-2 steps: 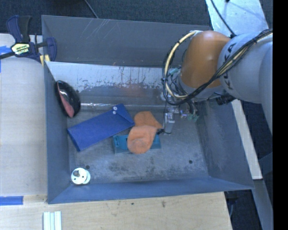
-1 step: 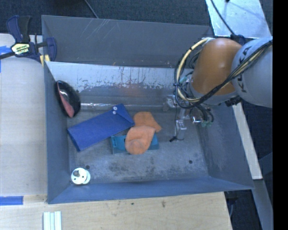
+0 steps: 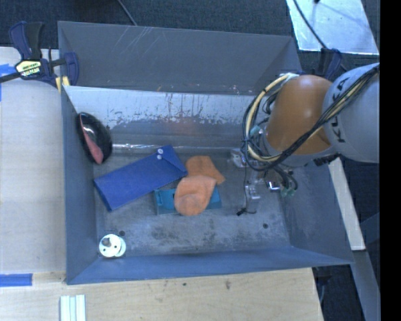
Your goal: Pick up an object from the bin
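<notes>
Dark letters "KU", partly hidden, on the grey arm [image 3: 358, 120].

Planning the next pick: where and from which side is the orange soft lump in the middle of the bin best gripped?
Probably the rounded lower lobe of the orange lump, from straight above: it bulges over the teal block, and bare bin floor lies between it and the gripper. The blue slab crowds its other side.

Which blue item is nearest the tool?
The small teal block under the orange lump. The big flat blue pad lies farther left of the tool.
</notes>
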Controlling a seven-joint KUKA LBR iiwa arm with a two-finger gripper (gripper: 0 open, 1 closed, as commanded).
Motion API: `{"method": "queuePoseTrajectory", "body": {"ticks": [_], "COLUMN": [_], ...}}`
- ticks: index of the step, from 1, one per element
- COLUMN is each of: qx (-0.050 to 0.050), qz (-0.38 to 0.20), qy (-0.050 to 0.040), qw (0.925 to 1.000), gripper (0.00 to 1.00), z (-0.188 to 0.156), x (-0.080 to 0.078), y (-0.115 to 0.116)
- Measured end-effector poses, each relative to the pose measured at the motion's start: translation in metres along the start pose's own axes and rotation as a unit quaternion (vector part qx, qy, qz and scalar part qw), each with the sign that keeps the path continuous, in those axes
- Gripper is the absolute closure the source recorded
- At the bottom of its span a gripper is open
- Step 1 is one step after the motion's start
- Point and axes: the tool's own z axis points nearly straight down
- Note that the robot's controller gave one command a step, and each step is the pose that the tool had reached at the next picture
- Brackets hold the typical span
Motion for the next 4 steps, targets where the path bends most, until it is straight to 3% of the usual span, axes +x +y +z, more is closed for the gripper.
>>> {"method": "queuePoseTrajectory", "body": {"ticks": [1,2,3,4], "qx": [-0.001,-0.002,-0.002,-0.003], "qz": [-0.007,-0.078,-0.078,-0.129], "qy": [0.0021,0.0022,0.0022,-0.0001], "qw": [1.0000,0.9970,0.9970,0.9916], "gripper": [0.00,1.00,1.00,1.00], "z": [0.013,0.007,0.007,0.002], "x": [-0.023,-0.019,-0.019,-0.002], "y": [0.055,0.094,0.094,0.091]}}
